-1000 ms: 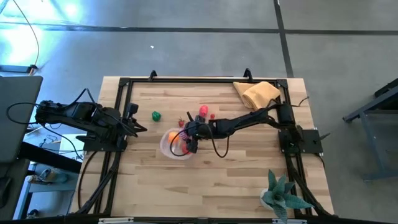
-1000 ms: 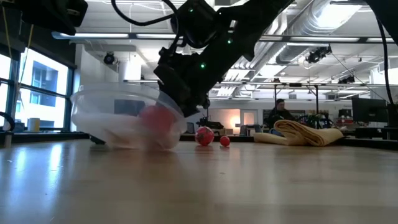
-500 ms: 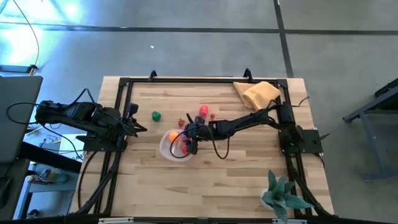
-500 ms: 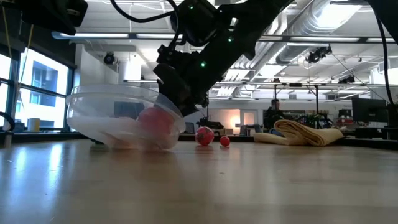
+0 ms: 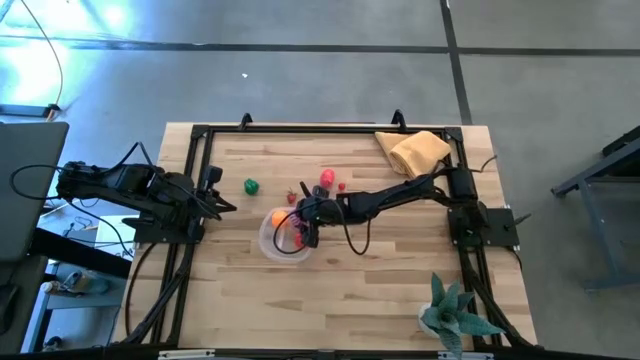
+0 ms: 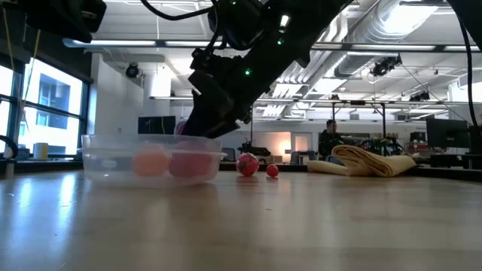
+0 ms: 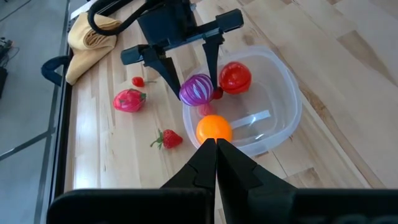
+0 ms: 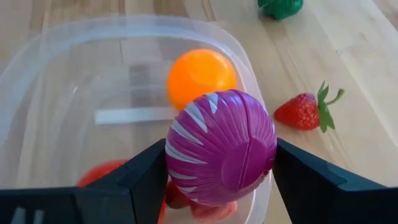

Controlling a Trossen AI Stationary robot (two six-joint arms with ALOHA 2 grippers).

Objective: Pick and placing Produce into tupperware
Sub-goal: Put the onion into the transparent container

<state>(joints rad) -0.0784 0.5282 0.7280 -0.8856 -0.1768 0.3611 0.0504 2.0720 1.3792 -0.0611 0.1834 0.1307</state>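
The clear tupperware (image 5: 283, 238) rests flat on the table, with an orange ball (image 8: 200, 76) and a red tomato (image 7: 235, 76) inside. My right gripper (image 5: 303, 228) is shut on a purple, white-striped toy vegetable (image 8: 221, 146), at the container's right rim (image 7: 205, 112). It also shows in the low view (image 6: 215, 113). A strawberry (image 5: 292, 196), a pink fruit (image 5: 327, 179), a small red piece (image 5: 341, 186) and a green piece (image 5: 251, 186) lie on the table. My left gripper (image 7: 216, 148) is shut and empty at the table's left edge. My right gripper pinches the purple vegetable's two opposite sides (image 8: 177, 155) between its two fingers (image 7: 211, 62). The fingers slant down from the table's right. The vegetable is held low, at about the height of the container's rim.
A tan cloth (image 5: 415, 150) lies at the far right corner. A teal spiky plant (image 5: 455, 310) stands at the near right. A black frame (image 5: 300, 128) runs along the table's edges. Bare wood lies near of the container.
The tupperware, which stood tilted with one side raised against my right gripper, has dropped back flat on the table. My right gripper has gone a little up, still shut on the purple vegetable.
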